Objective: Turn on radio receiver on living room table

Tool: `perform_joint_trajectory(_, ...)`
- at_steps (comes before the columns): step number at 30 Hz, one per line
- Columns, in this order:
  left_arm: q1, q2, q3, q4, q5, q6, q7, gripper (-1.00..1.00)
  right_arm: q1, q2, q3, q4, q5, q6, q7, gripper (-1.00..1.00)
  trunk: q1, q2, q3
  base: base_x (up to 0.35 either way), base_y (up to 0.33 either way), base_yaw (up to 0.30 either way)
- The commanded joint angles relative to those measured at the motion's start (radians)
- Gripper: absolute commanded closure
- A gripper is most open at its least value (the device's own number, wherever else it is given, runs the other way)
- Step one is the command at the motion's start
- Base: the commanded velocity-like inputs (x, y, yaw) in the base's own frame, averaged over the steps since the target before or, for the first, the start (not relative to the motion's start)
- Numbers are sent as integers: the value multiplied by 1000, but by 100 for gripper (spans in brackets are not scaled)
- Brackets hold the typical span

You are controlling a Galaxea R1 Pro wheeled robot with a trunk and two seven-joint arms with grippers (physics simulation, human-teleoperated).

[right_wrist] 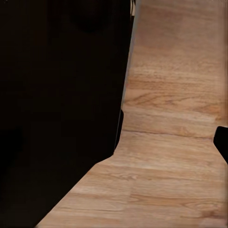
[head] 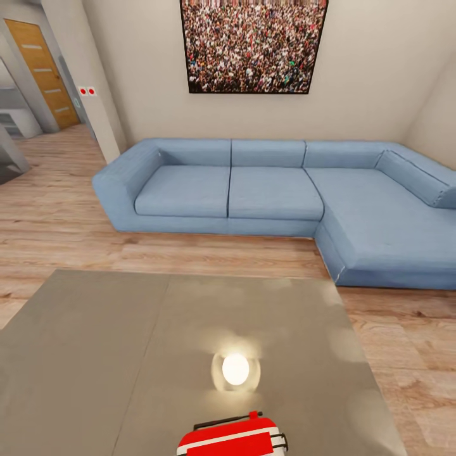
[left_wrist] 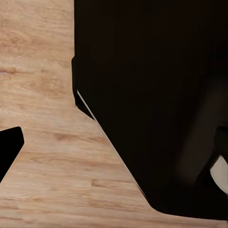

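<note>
Both our wrist cameras look down at plank floor (right_wrist: 175, 142) past dark bodywork; whether our grippers are parted, we cannot tell. The radio receiver (head: 231, 438) sits at 6 o'clock on the table (head: 95, 354), at its near edge.

The table (head: 126, 354) has a smooth, glossy grey top that mirrors a bright lamp glare near its lower middle. At the bottom edge sits the radio (head: 231, 437), a shiny red plastic-looking shell with white trim and a thin black wire handle. The floor (head: 57, 221) is light wood planking with visible grain and a soft sheen. The sofa (head: 272, 196) looks like matt blue cloth. The door (head: 45, 73), upper left, is warm varnished wood.
</note>
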Motion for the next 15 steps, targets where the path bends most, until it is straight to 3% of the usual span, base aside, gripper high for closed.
perform_joint_trajectory(1, 0, 0, 0, 0, 0, 0, 0, -100, 0, 0, 0, -1, 0, 0, 0, -100, -4, 7, 3, 0, 0, 0)
perform_joint_trajectory(7, 0, 0, 1, 0, 0, 0, 0, -100, 0, -4, -3, -13, 2, 5, 1, -100, -27, 49, 22, 0, 0, 0)
perform_joint_trajectory(8, 0, 0, 1, 0, 0, 0, 0, -100, 0, -8, -4, -17, 2, 7, 1, -100, -31, 56, 25, 0, 0, 0)
perform_joint_trajectory(9, 0, 0, 1, 0, 0, 0, 0, -100, 0, -31, -6, -57, -1, 23, 1, -100, -35, 63, 28, 0, 0, 0)
perform_joint_trajectory(12, 0, 0, 0, 1, 0, 0, -1, -100, 0, -39, -8, -91, -2, 59, 2, -100, -46, 84, 38, 0, 0, 0)
perform_joint_trajectory(13, 0, 0, 0, 1, -1, 0, 0, -100, 0, -39, -9, -179, -3, 145, 2, -100, -50, 91, 41, 0, 0, 0)
perform_joint_trajectory(15, 0, 0, -1, 1, -1, 0, 0, -100, 0, -37, -9, -265, -3, 224, 2, -100, -58, 105, 47, 0, 0, 0)
